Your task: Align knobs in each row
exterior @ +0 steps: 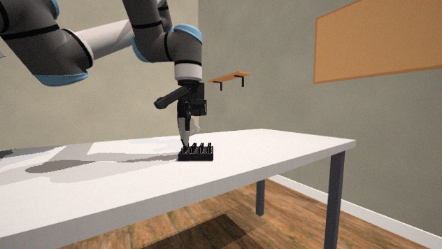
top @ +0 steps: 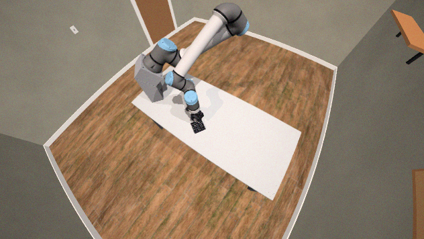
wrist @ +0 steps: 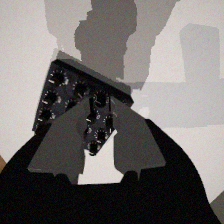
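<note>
The black knob box (top: 198, 127) (exterior: 196, 157) (wrist: 64, 89) lies on the white table, turned at a slant in the wrist view. Several black knobs with pale marks around them show. My gripper (top: 195, 119) (exterior: 184, 145) (wrist: 100, 98) points down, its fingertips low over the box at knob height. The fingers are slightly open, with a narrow gap on both sides of a knob (wrist: 101, 97) near the box's upper edge in the wrist view. The fingers hide several other knobs. The marks are too small and blurred to tell which knob points where.
The white table (top: 248, 141) (exterior: 280, 145) (wrist: 200, 150) carries the box near one long edge. The arm's grey base stands at the table's far end in the top view. Other knobs stand close around the fingertips. The arm's shadows fall across the table beside the box.
</note>
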Available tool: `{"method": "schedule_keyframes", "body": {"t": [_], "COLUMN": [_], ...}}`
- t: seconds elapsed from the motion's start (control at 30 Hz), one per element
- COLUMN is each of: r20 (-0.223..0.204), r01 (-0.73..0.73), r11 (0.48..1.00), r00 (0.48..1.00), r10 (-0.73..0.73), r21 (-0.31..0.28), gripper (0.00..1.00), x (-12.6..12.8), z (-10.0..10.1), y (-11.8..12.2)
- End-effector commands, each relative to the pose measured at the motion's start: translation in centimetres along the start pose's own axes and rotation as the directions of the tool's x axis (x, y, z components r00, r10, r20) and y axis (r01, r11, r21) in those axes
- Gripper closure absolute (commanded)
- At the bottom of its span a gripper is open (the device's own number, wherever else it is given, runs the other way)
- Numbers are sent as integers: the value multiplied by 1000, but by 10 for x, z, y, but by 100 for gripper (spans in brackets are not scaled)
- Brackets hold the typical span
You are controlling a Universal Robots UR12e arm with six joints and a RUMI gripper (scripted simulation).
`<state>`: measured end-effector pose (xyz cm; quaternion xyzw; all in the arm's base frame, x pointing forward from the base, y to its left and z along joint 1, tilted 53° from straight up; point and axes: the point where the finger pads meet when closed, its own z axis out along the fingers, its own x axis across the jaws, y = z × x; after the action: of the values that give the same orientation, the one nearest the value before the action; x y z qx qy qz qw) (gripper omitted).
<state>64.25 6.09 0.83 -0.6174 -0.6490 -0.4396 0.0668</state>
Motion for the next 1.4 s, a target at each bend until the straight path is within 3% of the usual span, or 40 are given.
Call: {"method": "schedule_keyframes", "body": {"t": [0.0,0.53,1.37], "r20": [0,0,0], "r01": [0,0,-36], "r11": [1000,1000,999], "r00": [1000,1000,999], "r10": [0,0,36], "r21": [-1,-1,-1], "gripper": [89,89,89], "x": [0,0,0], "z": [-4,-37,-39], "y": [0,0,1]}}
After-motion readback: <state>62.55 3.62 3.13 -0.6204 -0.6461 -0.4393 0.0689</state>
